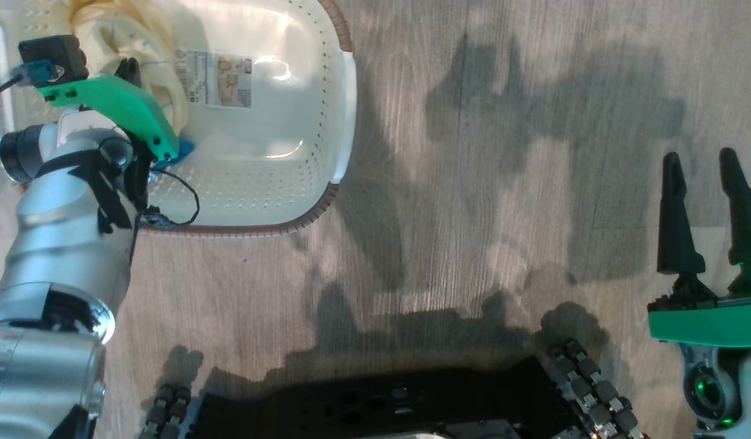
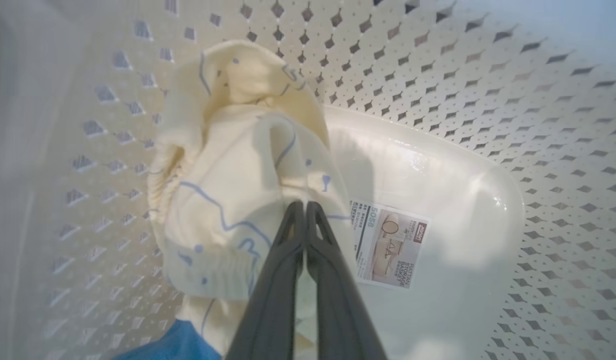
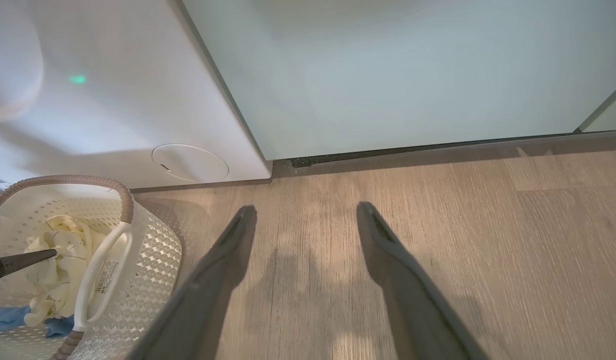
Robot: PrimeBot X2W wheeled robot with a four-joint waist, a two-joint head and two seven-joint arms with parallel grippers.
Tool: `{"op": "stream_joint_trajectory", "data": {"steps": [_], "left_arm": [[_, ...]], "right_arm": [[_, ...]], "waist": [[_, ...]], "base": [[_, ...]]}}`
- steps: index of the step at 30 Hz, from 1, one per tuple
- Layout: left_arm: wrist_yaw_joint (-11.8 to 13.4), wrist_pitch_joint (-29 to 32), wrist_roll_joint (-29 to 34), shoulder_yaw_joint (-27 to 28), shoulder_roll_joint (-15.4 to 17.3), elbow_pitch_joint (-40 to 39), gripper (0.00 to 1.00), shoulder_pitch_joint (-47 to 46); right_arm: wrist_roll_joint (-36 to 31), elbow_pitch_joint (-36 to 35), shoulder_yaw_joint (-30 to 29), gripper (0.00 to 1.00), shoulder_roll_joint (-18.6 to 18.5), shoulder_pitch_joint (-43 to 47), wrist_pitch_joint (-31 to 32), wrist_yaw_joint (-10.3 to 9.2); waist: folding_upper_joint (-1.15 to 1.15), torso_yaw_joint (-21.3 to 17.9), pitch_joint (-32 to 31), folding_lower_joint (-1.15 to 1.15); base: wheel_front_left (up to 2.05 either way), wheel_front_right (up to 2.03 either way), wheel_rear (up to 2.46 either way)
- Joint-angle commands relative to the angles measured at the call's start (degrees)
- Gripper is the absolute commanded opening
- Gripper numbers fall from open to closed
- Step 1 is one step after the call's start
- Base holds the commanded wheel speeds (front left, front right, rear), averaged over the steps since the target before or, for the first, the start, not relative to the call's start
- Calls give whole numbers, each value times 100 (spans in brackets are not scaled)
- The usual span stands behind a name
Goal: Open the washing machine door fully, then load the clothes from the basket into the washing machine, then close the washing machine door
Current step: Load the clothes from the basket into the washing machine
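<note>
Now | your left fingers (image 2: 298, 242) were clenched at the clothes (image 2: 227, 165), bulk lying ahead-left in the basket (image 2: 488, 125) | catch unclear | right fingers (image 3: 232, 240) spread, farther off

The left arm (image 1: 58, 244) reaches forward from the lower left of the head view. Its wrist is bent, so that the left gripper (image 2: 305, 210) points forward and down, with its two dark fingers pressed together at the tips. The right gripper (image 1: 700, 158) is at the lower right, with its fingers pointing up and standing wide apart.
</note>
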Motion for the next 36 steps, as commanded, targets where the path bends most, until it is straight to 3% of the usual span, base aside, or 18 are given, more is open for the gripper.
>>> {"op": "stream_joint_trajectory", "data": {"steps": [1, 10, 25, 36], "left_arm": [[-21, -97, 32, 56, 203, -10, 0, 105], [115, -358, 157, -44, 154, -457, 0, 279], [524, -365, 653, 329, -10, -3239, 0, 1708], [615, -365, 941, 570, -59, -4551, 0, 2503]], "right_arm": [[7, -162, 63, 100, -82, 191, 10, -16], [-48, -225, -75, 100, -82, 180, 54, -16], [-129, -179, -289, 100, -82, 159, 158, -16], [-144, -33, -370, 100, -110, 240, 222, -16]], "waist": [[0, 45, -32, 0], [0, 266, -285, 0], [0, 603, -1092, 0], [0, 677, -1924, 0]], "base": [[0, 0, 0], [0, 0, 0], [0, 0, 0], [0, 0, 0]]}}
